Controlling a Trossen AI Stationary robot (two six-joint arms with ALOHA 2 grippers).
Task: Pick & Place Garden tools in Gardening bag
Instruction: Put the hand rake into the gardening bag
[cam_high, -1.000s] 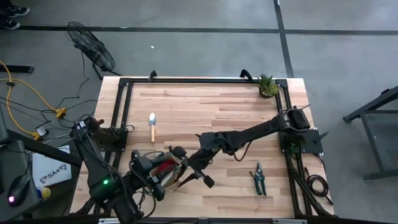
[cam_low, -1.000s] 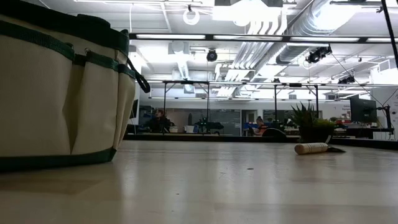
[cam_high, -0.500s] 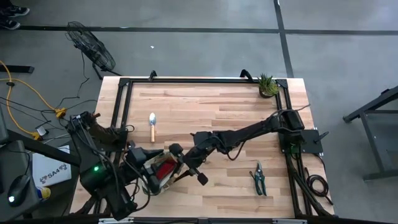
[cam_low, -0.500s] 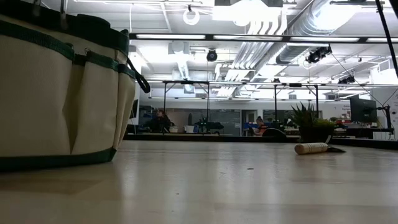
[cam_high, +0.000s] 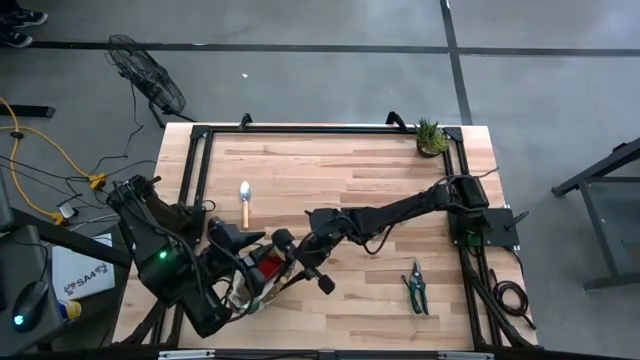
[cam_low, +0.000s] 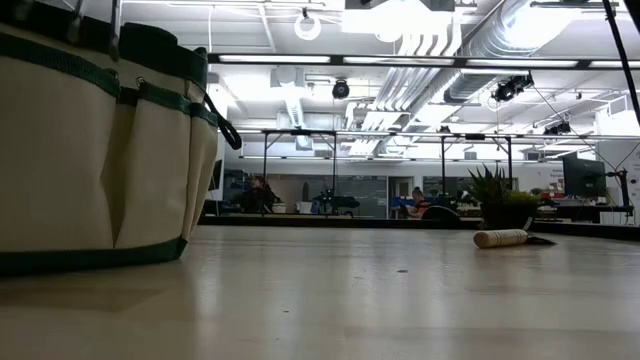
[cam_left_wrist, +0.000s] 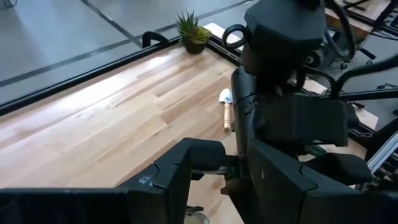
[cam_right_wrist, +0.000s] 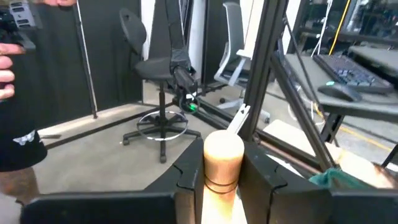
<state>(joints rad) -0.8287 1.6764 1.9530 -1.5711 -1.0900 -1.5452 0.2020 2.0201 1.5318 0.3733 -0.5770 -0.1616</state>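
Right gripper sits over the gardening bag at lower left of centre in the high view, fingers clamped on a wooden-handled tool; the right wrist view shows the round handle end pinched between both fingers. It is a pronged tool, the head's metal prongs show at upper left in the low view.

Key relation: bag opening looks to be directly under or just beside that gripper, tool's long axis across the fingers. My read is the coming move is a short lower-and-release, no sideways travel.

Left gripper is at the bag's left side, touching or nearly so; fingers part open.

Still on the table: 1 trowel up-left of the bag, long axis running top-to-bottom of frame, nearer the left arm; 1 pruner at lower right, nearer the right arm's base.

Red cloth is already in the bag.

Potted plant sits at upper right.

No readable writing on bag or tools.
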